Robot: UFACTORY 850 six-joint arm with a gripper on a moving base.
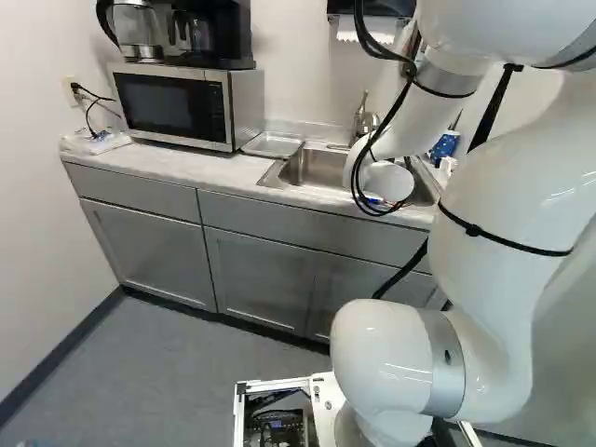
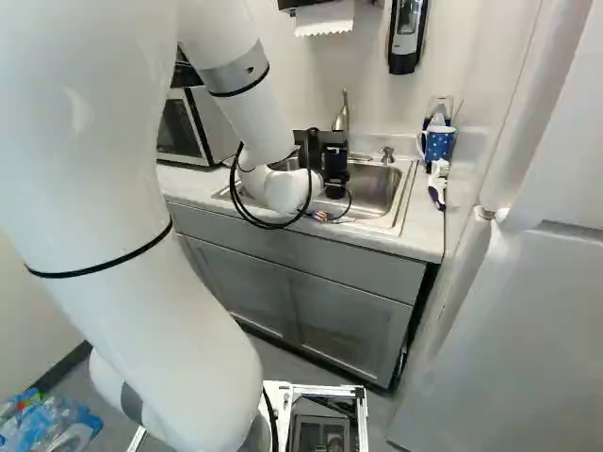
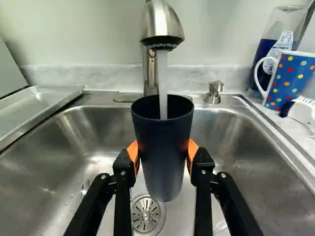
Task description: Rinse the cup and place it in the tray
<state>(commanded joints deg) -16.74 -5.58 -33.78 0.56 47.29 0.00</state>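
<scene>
A: Operator here, driving my arm from afar, calling 12 dead ahead of the gripper [image 2: 334, 162]. Any writing in view?

B: I get a label [image 3: 281, 43] on the bottle [image 3: 266, 49] at about 2 o'clock, behind the blue dotted mug [image 3: 291, 78]. Print's too small for me to make out. A brush [image 3: 301, 109] sits just beside that mug.

A: And the tool?

B: In my wrist view the gripper [image 3: 162, 152] is clamped on the dark cup [image 3: 162, 162], fingers a cup's width apart, an orange pad [image 3: 133, 152] pressed to either side. The cup's mouth-up over the sink [image 3: 64, 162], with the tap [image 3: 161, 24] at 12 and water [image 3: 163, 81] running right into it.

A: Tray?

B: Metal tray [image 3: 42, 105] is at my 10 o'clock, beside the sink. Cup's well apart from it.
</scene>
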